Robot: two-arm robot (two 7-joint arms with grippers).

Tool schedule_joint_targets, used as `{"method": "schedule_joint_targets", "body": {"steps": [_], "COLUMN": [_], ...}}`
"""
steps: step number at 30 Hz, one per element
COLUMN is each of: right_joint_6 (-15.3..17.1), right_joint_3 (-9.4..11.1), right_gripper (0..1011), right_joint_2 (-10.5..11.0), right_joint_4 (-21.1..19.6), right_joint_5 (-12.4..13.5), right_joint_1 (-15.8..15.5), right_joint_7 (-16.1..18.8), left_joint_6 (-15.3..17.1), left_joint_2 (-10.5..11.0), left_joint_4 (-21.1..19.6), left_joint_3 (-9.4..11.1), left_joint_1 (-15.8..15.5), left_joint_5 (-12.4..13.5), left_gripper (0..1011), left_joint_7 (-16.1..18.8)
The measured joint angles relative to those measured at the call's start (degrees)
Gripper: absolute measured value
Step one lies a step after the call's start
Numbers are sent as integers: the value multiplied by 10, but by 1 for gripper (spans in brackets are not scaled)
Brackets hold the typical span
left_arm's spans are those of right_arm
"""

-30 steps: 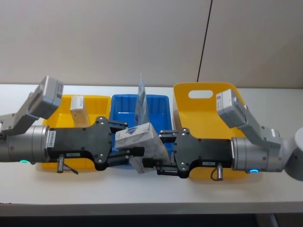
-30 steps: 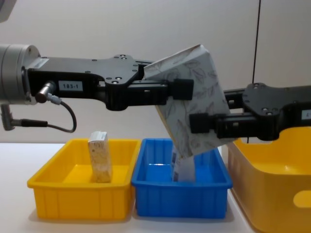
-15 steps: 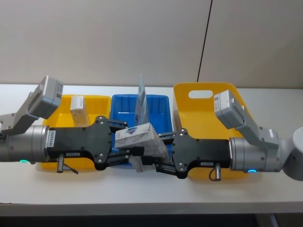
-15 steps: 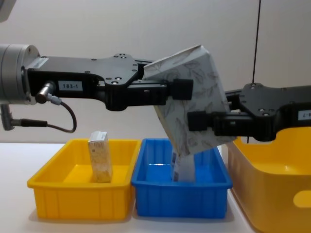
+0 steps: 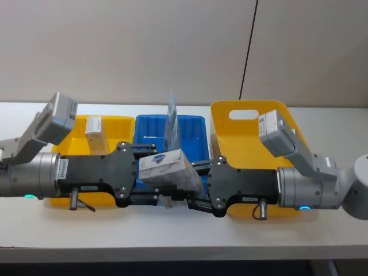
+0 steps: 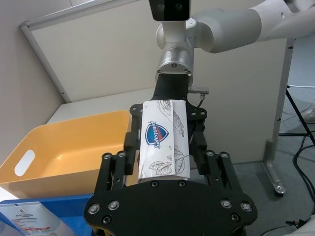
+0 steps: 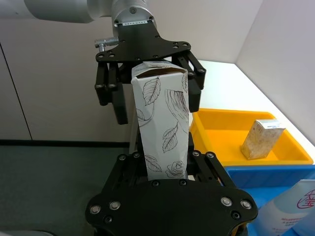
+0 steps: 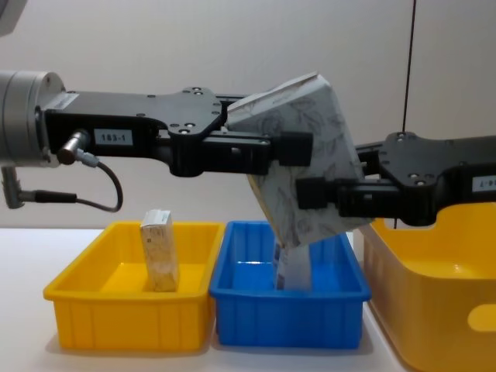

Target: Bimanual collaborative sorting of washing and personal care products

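A whitish cardboard box with leaf print hangs tilted above the blue tray (image 8: 287, 310). Both grippers meet at it. My right gripper (image 5: 195, 184) comes in from the right and is shut on its lower end (image 7: 162, 123). From the left, my left gripper (image 5: 167, 175) stands open around its upper end (image 6: 162, 142), with a narrow gap beside one finger. A light-blue and white tube (image 5: 171, 121) stands in the blue tray. A small beige carton (image 8: 158, 248) stands in the small yellow tray (image 8: 128, 318).
A large yellow bin (image 5: 247, 135) with a handle slot stands right of the blue tray, under my right arm. The three containers sit side by side on a white table (image 5: 172, 241). A grey wall rises close behind them.
My left gripper's near finger has moved away from the box, so that gripper has opened. My right gripper has slid a little to the left, and the box has shifted slightly.
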Motion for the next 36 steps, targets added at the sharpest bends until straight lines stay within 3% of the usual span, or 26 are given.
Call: {"method": "schedule_joint_targets", "body": {"steps": [13, 25, 36], "right_joint_6": [-1, 2, 10], "right_joint_3": [-1, 5, 28], "right_gripper": [357, 357, 357], "right_joint_2": [1, 21, 51], "right_joint_4": [0, -13, -33], "right_joint_5": [0, 6, 19], "right_joint_1": [1, -3, -22], "right_joint_7": [0, -2, -33], "left_joint_6": [0, 0, 0], "left_joint_2": [0, 0, 0], "left_joint_4": [0, 0, 0], "left_joint_3": [0, 0, 0], "left_joint_1": [0, 0, 0], "left_joint_5": [0, 0, 0], "left_gripper": [990, 1001, 1001], "left_joint_7": [0, 0, 0]}}
